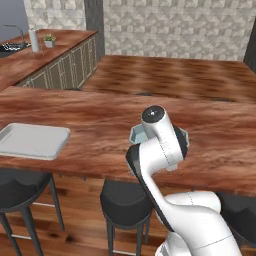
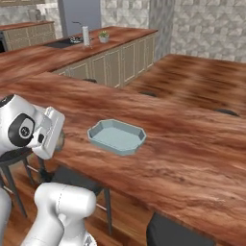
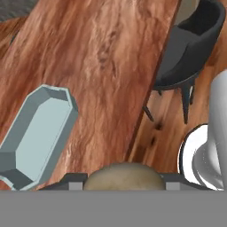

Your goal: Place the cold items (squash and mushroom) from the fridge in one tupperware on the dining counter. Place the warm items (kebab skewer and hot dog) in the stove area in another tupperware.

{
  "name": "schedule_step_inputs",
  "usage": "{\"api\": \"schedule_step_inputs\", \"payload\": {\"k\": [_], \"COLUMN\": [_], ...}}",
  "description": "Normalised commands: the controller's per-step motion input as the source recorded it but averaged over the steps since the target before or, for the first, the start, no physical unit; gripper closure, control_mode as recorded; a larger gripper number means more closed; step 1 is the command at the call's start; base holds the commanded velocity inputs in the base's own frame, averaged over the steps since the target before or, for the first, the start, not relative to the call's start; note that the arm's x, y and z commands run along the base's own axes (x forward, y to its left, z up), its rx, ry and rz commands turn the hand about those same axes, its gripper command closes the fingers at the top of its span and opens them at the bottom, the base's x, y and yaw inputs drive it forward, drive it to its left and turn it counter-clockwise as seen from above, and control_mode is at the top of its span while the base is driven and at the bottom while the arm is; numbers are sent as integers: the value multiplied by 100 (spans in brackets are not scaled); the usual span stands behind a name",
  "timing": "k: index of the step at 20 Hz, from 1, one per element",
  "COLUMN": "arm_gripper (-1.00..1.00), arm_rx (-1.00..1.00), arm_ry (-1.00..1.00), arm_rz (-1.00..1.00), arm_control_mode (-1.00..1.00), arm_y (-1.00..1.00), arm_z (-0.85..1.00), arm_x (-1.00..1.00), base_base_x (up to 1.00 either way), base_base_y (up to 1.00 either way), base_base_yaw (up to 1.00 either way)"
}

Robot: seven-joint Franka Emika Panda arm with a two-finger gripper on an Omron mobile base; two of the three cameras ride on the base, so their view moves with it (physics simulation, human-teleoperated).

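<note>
The gripper clamps what looks like the mushroom beside the empty blue tupperware on the counter.

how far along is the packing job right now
Early on. Done: nothing visibly packed; the blue-grey tupperware on the dining counter is empty. In hand: the gripper holds a rounded tan item, probably the mushroom, beside the tupperware. Left: drop it in, then the squash and warm items.
</note>
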Motion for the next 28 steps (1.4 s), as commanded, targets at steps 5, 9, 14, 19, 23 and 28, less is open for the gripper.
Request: {"api": "schedule_step_inputs", "payload": {"k": [5,9,14,19,23,28], "arm_gripper": [100,100,100,100,100,100], "arm_rx": [8,22,25,6,0,-9], "arm_ry": [0,0,7,17,26,34], "arm_rz": [8,18,22,18,18,16], "arm_control_mode": [-100,-100,-100,-100,-100,-100], "arm_y": [-24,-59,-74,-49,-22,0], "arm_z": [0,0,0,0,-23,-45], "arm_x": [2,34,46,73,97,100], "base_base_x": [18,0,0,0,0,0], "base_base_y": [-34,0,0,0,0,0], "base_base_yaw": [16,0,0,0,0,0]}}
